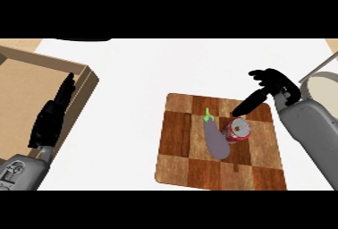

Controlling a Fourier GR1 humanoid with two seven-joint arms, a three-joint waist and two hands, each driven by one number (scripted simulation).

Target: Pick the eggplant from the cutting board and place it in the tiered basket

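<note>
A purple eggplant (pixel 216 138) with a green stem lies on the wooden checkered cutting board (pixel 191 165), near its middle. A red can (pixel 238 130) lies right beside it on the board, touching its right side. My right hand (pixel 267 87) hovers above the board's far right corner, fingers relaxed and open, its thumb pointing down toward the can; it holds nothing. My left hand (pixel 51 116) rests open at the left, fingers straight and pointing away, over a cardboard box. The edge of the tiered basket (pixel 321 80) shows at the right, partly hidden by my right forearm.
An open cardboard box (pixel 40 85) fills the left side. The white counter (pixel 132 89) runs between the box and the board.
</note>
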